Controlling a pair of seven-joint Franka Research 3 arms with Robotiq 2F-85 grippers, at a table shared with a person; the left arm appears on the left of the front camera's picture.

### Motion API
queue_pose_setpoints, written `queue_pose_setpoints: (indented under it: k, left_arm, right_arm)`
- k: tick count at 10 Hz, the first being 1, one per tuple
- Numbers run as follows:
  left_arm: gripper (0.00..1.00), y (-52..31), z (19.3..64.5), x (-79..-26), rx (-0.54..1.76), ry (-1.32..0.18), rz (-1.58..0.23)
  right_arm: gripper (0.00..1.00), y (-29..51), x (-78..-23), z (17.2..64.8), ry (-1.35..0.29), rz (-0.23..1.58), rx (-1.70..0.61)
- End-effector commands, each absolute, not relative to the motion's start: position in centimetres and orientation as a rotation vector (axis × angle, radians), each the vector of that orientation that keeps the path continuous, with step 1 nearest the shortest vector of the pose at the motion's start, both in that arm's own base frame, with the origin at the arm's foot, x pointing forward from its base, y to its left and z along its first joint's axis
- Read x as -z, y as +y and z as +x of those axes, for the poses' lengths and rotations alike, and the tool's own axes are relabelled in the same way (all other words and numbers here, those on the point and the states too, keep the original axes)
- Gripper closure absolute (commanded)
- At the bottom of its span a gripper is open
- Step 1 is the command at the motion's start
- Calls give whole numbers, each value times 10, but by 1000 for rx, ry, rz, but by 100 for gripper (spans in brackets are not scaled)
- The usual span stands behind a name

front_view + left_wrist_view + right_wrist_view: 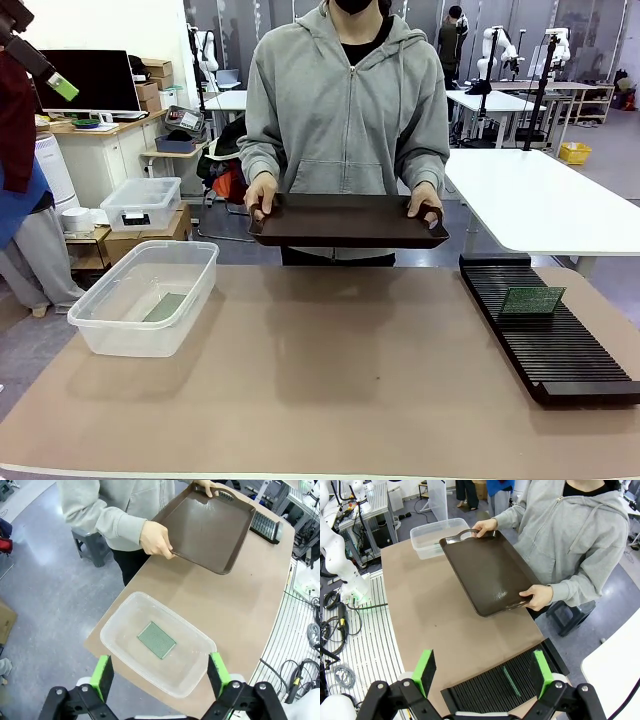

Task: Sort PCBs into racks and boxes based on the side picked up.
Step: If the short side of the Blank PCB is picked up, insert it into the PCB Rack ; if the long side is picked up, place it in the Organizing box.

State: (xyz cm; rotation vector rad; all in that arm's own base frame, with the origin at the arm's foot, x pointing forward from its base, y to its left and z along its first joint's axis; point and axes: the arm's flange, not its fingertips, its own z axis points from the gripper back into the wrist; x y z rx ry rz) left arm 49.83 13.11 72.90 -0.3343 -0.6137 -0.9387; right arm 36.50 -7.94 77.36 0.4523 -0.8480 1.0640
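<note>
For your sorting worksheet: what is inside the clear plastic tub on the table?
One green circuit board lies flat on the bottom of the clear tub, apart from the walls. The tub is see-through and has no lid, so nothing hides the rest of its floor.

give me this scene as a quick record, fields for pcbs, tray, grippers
pcb one: lying flat in the clear tub
pcb two: standing in a slot of the black rack
tray: dark brown, held by the person's two hands above the table's far edge
left gripper: open, above the tub
right gripper: open, above the rack
</note>
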Motion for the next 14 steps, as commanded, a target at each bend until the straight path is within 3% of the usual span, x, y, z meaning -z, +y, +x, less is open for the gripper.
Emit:
queue_pose_setpoints:
  k: [1,7,14]
  left_arm:
    - [0,130,496,-727,929,-628,-329]
    - [0,118,470,-813,1021,-697,-515]
    - [0,126,463,-833,1118,-816,-430]
  right_arm:
    - [0,-78,-773,364,-851,461,-1067]
    - [0,-78,-773,364,-851,461,-1067]
    - [0,-78,-773,364,-851,461,-1067]
